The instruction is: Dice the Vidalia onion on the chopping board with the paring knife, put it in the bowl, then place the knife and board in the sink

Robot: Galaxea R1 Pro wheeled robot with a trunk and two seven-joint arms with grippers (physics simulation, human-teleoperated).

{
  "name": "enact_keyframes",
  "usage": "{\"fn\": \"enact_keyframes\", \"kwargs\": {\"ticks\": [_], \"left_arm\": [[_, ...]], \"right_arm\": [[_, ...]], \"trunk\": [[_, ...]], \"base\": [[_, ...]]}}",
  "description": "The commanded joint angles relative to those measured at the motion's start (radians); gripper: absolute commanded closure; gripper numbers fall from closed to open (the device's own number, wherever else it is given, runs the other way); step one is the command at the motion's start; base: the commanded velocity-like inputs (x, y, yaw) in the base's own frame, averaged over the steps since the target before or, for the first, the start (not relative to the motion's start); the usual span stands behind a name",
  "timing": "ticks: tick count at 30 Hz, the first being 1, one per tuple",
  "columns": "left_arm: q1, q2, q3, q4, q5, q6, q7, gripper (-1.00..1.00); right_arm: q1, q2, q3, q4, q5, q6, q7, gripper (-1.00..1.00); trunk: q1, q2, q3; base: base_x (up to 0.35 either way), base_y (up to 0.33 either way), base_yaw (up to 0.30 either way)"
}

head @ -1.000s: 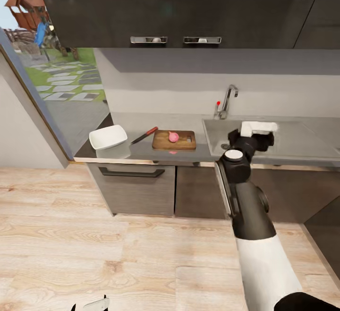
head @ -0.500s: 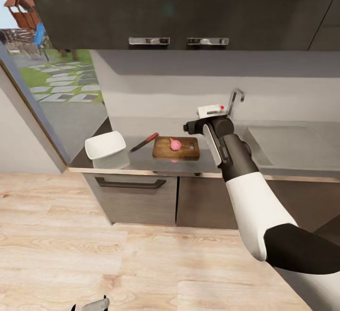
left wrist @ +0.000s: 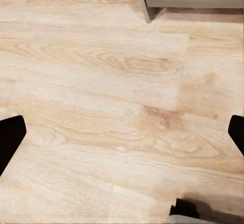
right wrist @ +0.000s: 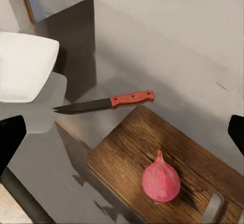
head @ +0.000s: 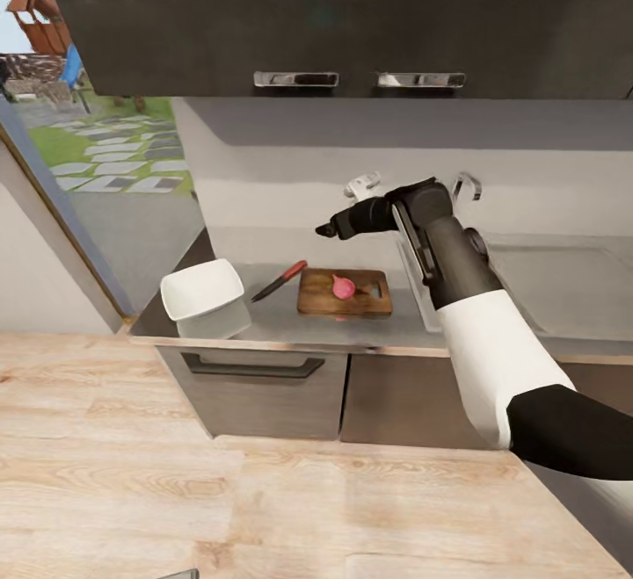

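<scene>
**Entry: onion on board, knife unclaimed**

My right gripper (head: 327, 229) hangs above the chopping board (right wrist: 168, 175), jaws wide, empty. Vidalia onion (right wrist: 161, 180) sits whole on it; paring knife (right wrist: 107, 102) lies beside, on the countertop (head: 264, 311), near the bowl (head: 204, 296). Left gripper (left wrist: 122, 135): spread, empty, facing floor.

Risk: the round onion rolls off if nudged; the slim knife skids under a pinch.

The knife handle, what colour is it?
Red. The knife lies on the counter beside the wooden board; the right wrist view shows it best.
</scene>
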Motion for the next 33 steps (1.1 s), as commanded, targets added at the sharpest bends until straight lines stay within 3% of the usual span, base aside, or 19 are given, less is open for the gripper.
{"fn": "enact_keyframes", "kwargs": {"ticks": [1, 4, 6, 8, 11, 13, 33], "left_arm": [[-0.002, 0.004, -0.008, 0.005, 0.002, 0.028, -0.002, -1.00], [-0.002, 0.013, -0.008, 0.005, 0.003, 0.054, -0.027, -1.00], [-0.002, 0.026, -0.008, 0.006, 0.004, 0.062, -0.051, -1.00], [-0.002, 0.043, -0.008, 0.007, 0.004, 0.070, -0.084, -1.00], [-0.002, 0.087, -0.008, 0.007, 0.004, 0.114, -0.186, -1.00], [-0.002, 0.098, -0.008, 0.007, 0.004, 0.139, -0.212, -1.00], [-0.002, 0.111, -0.008, 0.007, 0.004, 0.171, -0.239, -1.00]], "right_arm": [[-0.008, 0.002, 0.003, 0.000, 0.065, -0.001, 0.088, -1.00], [-0.013, 0.003, 0.006, 0.000, 0.108, -0.008, 0.179, -1.00], [-0.014, 0.003, 0.007, 0.000, 0.118, -0.016, 0.206, -1.00], [-0.015, 0.003, 0.007, 0.000, 0.122, -0.029, 0.220, -1.00], [-0.015, 0.003, 0.008, 0.002, 0.126, -0.053, 0.232, -1.00], [-0.015, 0.003, 0.009, 0.005, 0.126, -0.058, 0.234, -1.00], [-0.015, 0.000, 0.011, 0.009, 0.127, -0.063, 0.285, -1.00]], "trunk": [[0.001, -0.002, -0.002], [0.001, -0.002, -0.002], [0.001, -0.002, -0.002], [0.001, -0.002, -0.002], [0.001, -0.002, -0.002], [0.001, -0.002, -0.002], [0.001, -0.002, -0.002]], "base": [[0.059, 0.068, 0.000], [0.029, 0.033, 0.000], [0.013, 0.015, 0.000], [0.006, 0.007, 0.000], [0.004, 0.002, 0.000], [0.036, 0.001, 0.000], [0.094, 0.000, 0.000]]}}
